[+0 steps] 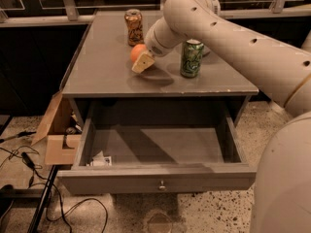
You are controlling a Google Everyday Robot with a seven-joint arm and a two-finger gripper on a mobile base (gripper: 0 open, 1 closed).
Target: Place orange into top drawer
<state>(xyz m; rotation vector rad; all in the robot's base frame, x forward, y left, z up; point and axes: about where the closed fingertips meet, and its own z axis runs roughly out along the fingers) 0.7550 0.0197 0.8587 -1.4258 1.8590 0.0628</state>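
The orange [136,51] is on the grey tabletop [102,67], left of the middle, between the patterned can and the green can. My gripper [141,58] is closing on it; one cream fingertip [144,62] shows in front of the fruit, and the other is hidden behind it. A shadow lies on the table just below. The top drawer [160,177] is pulled fully open below the table's front edge, with its small metal knob [162,185] at the centre of the front panel.
An orange-brown patterned can [133,27] stands at the back of the table. A green can [191,58] stands right of the gripper. A small white packet [100,160] lies in the drawer's front left corner. A cardboard box [56,130] and cables [29,164] are on the floor at left.
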